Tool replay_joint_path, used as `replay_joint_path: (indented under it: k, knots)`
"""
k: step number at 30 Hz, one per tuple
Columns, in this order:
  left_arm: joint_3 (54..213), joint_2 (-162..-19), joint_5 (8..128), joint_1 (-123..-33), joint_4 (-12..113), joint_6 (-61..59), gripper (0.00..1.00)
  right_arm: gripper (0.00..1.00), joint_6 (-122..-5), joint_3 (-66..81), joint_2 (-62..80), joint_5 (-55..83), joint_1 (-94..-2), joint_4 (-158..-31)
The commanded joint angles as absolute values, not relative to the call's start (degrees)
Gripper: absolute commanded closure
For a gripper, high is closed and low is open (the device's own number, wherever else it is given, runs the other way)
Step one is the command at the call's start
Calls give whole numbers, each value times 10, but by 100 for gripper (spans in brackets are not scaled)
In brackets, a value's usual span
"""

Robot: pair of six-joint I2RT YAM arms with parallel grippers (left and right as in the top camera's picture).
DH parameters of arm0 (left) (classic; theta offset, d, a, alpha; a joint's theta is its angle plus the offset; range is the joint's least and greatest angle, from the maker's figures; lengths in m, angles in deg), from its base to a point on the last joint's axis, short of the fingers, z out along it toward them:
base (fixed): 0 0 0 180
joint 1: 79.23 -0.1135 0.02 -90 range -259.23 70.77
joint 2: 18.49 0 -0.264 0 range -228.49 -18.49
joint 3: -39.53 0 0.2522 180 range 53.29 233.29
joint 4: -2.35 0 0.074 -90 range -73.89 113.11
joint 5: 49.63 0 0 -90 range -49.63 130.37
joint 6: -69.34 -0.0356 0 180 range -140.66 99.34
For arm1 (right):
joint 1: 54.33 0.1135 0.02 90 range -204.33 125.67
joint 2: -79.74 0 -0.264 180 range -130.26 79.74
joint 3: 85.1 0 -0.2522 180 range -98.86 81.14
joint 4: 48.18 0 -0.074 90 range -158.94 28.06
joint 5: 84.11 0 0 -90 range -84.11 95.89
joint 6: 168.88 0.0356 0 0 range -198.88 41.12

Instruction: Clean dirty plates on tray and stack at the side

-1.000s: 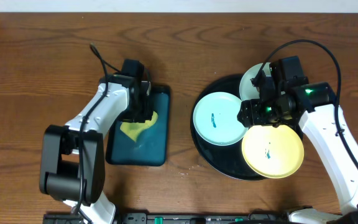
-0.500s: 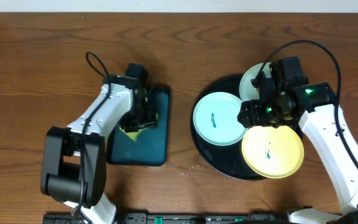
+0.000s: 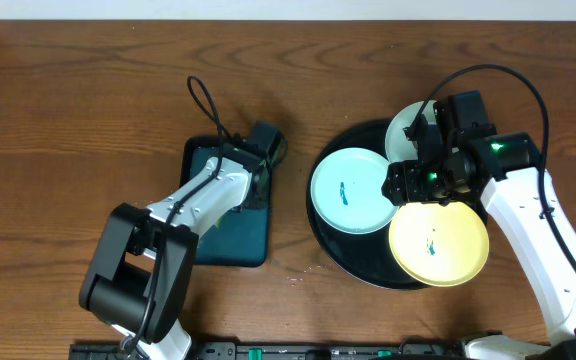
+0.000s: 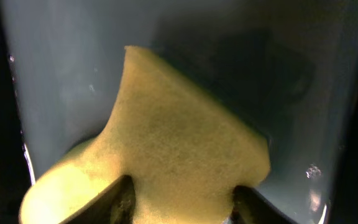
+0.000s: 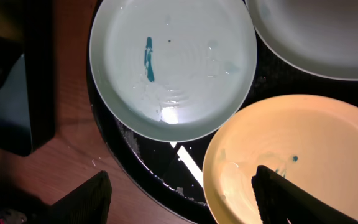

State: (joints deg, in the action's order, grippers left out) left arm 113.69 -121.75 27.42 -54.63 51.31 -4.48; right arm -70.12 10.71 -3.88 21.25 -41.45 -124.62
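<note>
Three plates lie on the round black tray (image 3: 353,262): a pale aqua plate (image 3: 349,190) with a blue-green smear, a pale yellow plate (image 3: 438,243) with a small smear, and a white plate (image 3: 405,127) partly under my right arm. My right gripper (image 3: 401,184) hovers open and empty over the tray; in the right wrist view its fingers (image 5: 180,183) straddle the tray (image 5: 160,165) between the aqua plate (image 5: 179,68) and the yellow plate (image 5: 316,155). My left gripper (image 4: 182,200) is closing on the yellow-green sponge (image 4: 179,124), over the teal tray's right edge (image 3: 259,165).
The rectangular dark teal tray (image 3: 213,235) lies left of the black tray, with bare wood tabletop (image 3: 288,80) around both. The teal tray's corner shows in the right wrist view (image 5: 5,106). The white plate's edge (image 5: 328,37) is at that view's top right.
My left arm has turned above the teal tray, its gripper closing on the sponge. The right arm and plates have not moved.
</note>
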Motion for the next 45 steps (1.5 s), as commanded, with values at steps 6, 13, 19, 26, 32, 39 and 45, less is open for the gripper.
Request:
replay_joint_path:
  k: [6,13,19,26,32,39,45]
  knots:
    - [1083,-1213,240,-548,454,-56,93,28,-695,107,-34,209,-411,-1246]
    - [1127,-1167,340,-548,519,-56,92,28,-695,107,-34,209,-411,-1251]
    - [1145,-1076,562,-549,533,-39,93,28,-695,107,-34,209,-411,-1259]
    - [1144,-1068,704,-602,538,-10,92,28,-695,107,-34,209,-411,-1259]
    - [1126,-1071,704,-676,538,-27,92,28,-695,107,-34,209,-411,-1259]
    - [1110,-1124,666,-739,540,-82,93,28,-695,107,-34,209,-411,-1259]
    - [1121,-1118,639,-741,542,-83,93,27,-692,107,-34,209,-411,-1259]
